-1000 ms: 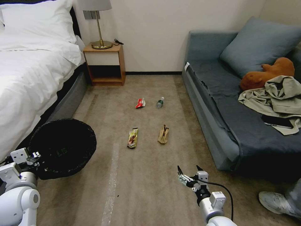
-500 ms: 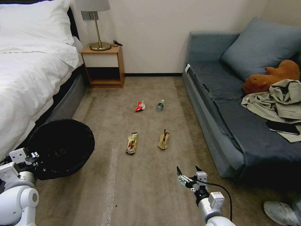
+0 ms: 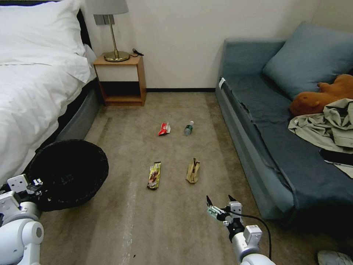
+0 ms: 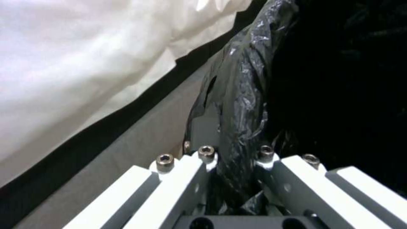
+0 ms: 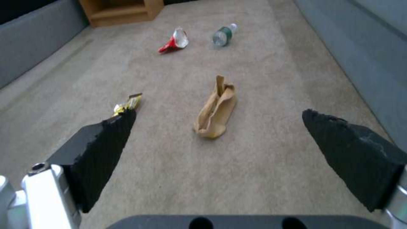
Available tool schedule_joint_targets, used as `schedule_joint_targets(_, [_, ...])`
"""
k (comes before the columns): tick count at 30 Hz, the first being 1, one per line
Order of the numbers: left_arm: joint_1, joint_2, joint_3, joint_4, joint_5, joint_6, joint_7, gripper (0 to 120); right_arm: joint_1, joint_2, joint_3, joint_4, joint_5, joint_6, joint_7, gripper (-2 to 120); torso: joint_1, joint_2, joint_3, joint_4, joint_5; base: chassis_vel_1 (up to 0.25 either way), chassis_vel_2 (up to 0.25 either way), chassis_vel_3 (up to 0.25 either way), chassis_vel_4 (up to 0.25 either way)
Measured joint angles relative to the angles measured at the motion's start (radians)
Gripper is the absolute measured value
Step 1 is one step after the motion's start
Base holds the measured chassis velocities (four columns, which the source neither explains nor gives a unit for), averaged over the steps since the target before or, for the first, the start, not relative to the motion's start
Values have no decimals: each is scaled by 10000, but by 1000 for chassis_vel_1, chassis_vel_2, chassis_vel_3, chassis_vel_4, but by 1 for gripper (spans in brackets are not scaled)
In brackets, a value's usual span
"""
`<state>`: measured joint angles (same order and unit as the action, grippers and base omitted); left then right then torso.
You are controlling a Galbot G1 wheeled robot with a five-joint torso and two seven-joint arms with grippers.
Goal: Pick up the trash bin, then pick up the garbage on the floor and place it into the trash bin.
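Trash bin (image 3: 68, 173), round and lined with a crinkly black plastic bag folded over its rim, hangs at the robot's left, just beside the white-sheeted bed (image 3: 33, 92). The left gripper (image 4: 235, 159) has its fingers (image 4: 182, 178) pinching the bag-covered rim (image 4: 241, 105) between them.

Four pieces of garbage lie on the beige-brown short-pile carpet floor (image 3: 165, 228), well apart from the bin. The crumpled red-white wrapper (image 3: 164, 129) and the small clear bottle with a green label (image 3: 188, 128) lie farther off, side by side. Nearer lie the long yellow-brown snack wrapper (image 3: 154, 175) and the crumpled brown paper bag (image 3: 192, 170), also side by side.

The right gripper (image 3: 218, 202) hovers over the carpet short of the paper bag, its black fingers (image 5: 101, 152) spread wide and empty.

A wooden nightstand (image 3: 119, 79) bearing a brass lamp (image 3: 114, 36) stands against the far wall, and a blue-grey sofa (image 3: 279, 147) runs along the right.
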<state>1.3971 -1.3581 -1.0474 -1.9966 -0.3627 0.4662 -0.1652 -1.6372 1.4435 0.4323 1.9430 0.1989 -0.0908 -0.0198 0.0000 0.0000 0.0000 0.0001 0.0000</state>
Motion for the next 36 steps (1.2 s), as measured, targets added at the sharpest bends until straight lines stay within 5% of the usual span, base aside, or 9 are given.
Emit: schedule_joint_targets(36, [-239, -40, 76, 141, 215, 58, 18, 2, 204, -123, -219, -311, 60, 0, 5, 100, 0, 0, 0, -1, 0, -84, 93, 90, -90])
